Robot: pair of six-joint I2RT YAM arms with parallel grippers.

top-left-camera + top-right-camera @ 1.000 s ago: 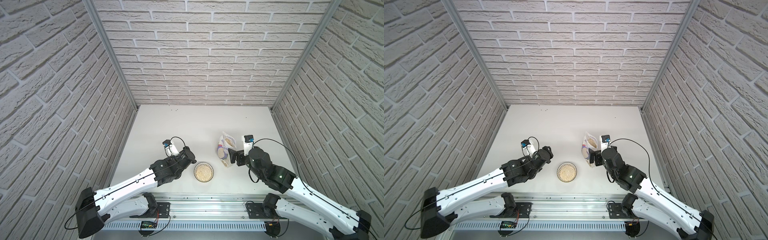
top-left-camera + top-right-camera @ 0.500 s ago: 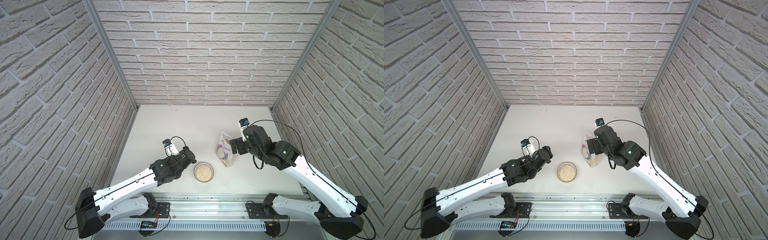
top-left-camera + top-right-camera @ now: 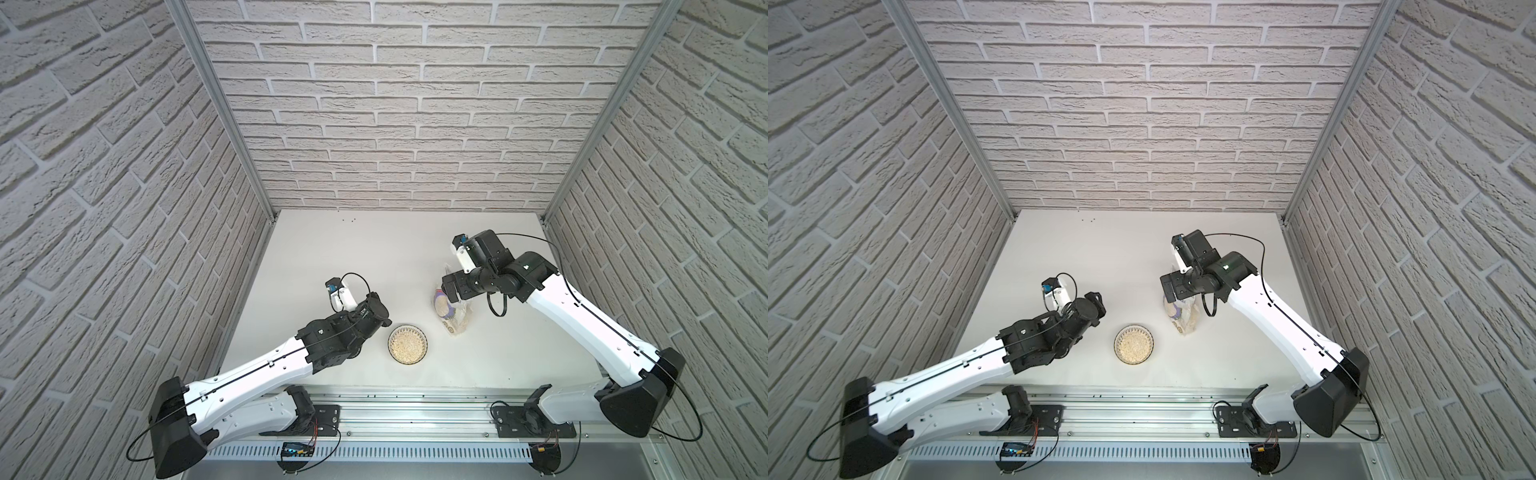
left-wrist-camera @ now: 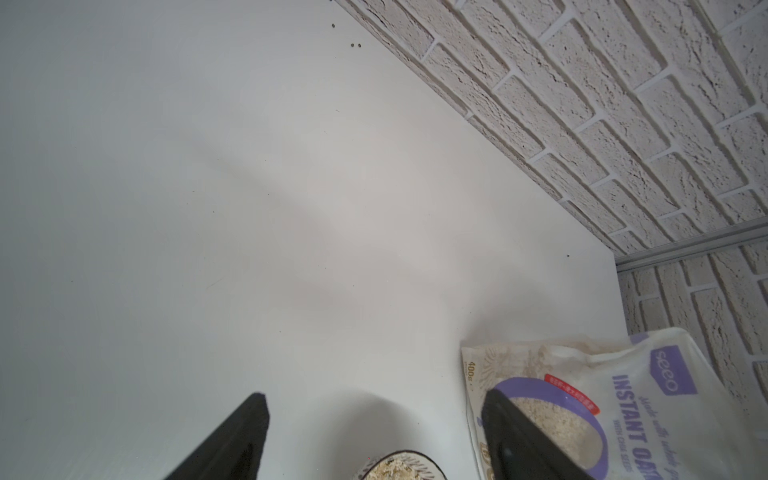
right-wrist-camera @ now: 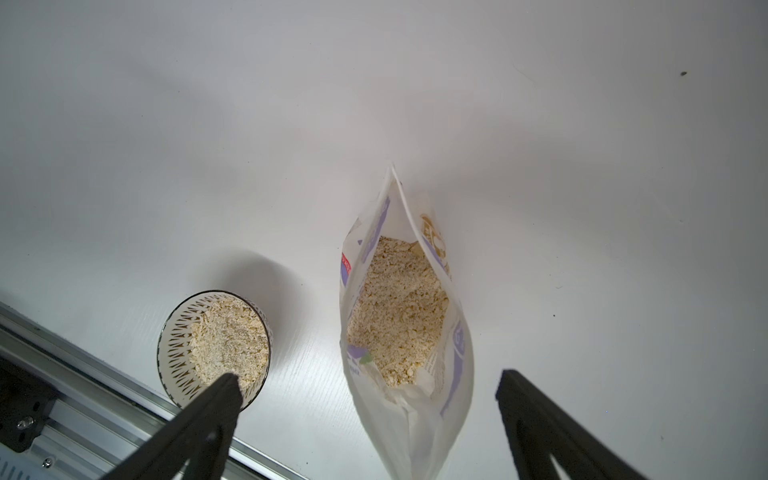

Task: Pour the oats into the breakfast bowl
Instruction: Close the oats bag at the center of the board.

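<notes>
The breakfast bowl (image 3: 422,333) (image 3: 1150,332) sits near the table's front edge, and a heap of pale oats (image 3: 407,347) (image 5: 232,340) fills it. To its right the white and purple oatmeal pouch (image 3: 453,318) (image 3: 1183,320) stands upright with its mouth open, more oats (image 5: 399,307) showing inside. My right gripper (image 3: 449,286) (image 5: 370,380) hangs open above the pouch's top, its fingers wide of the pouch on both sides and touching nothing. My left gripper (image 3: 1096,303) (image 4: 374,397) is open and empty, just left of the bowl (image 4: 415,459), facing the pouch (image 4: 623,399).
Brick walls close in the white table (image 3: 374,249) at the back and on both sides. A metal rail (image 3: 415,411) runs along the front edge close to the bowl. A few dark specks (image 3: 348,219) lie near the back wall.
My right arm has shifted a little and turned its hand, so its open gripper now hangs above the pouch top. The pouch stays standing. The left arm has barely moved.
</notes>
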